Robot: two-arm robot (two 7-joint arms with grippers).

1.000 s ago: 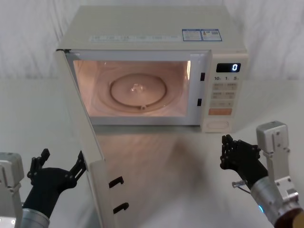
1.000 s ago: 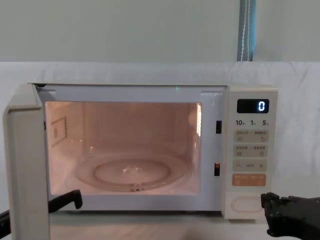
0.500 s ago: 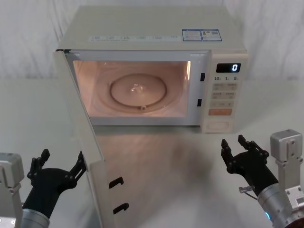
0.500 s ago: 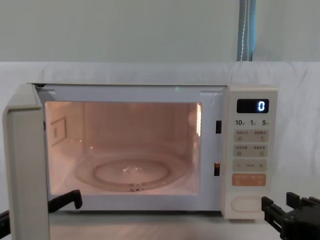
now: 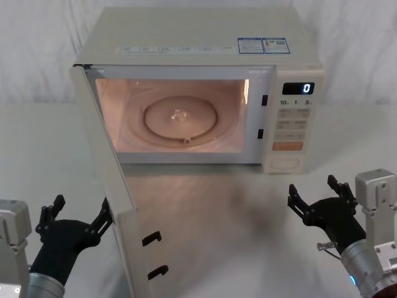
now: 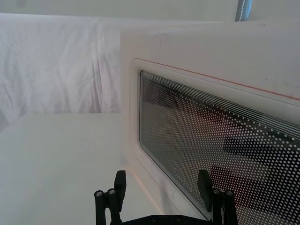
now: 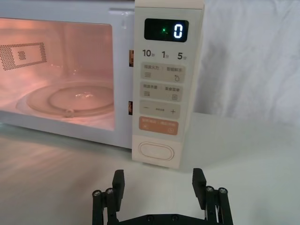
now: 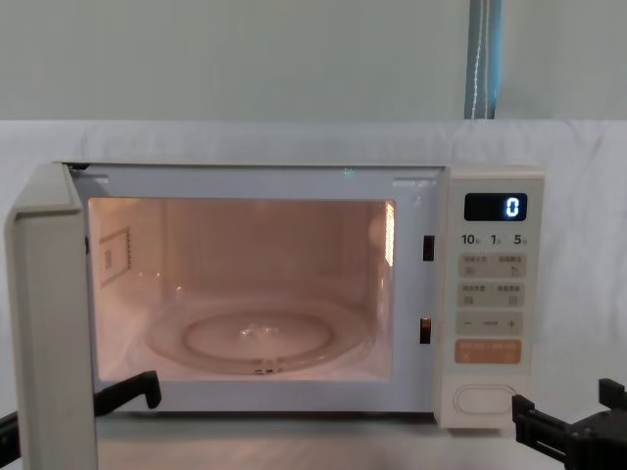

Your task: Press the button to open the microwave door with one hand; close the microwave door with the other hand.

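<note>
Nearest the robot, the left gripper sits low on the outer side of the swung-open microwave door, its fingers spread wide and holding nothing; one fingertip is right at the door's outer face, though real contact cannot be judged. From the left wrist camera the door's dotted window lies close beyond those spread fingers. On the other side the right gripper hangs above the table, also wide open and empty, well short of the control panel. Farther off, the button sits at the foot of that panel, untouched at this moment, with the display reading 0. Beyond, the cavity is lit and the glass turntable is bare.

The opening half looks done, since the door stands fully open. What is left is the closing: the left gripper seems placed to push the door round to its latch
</note>
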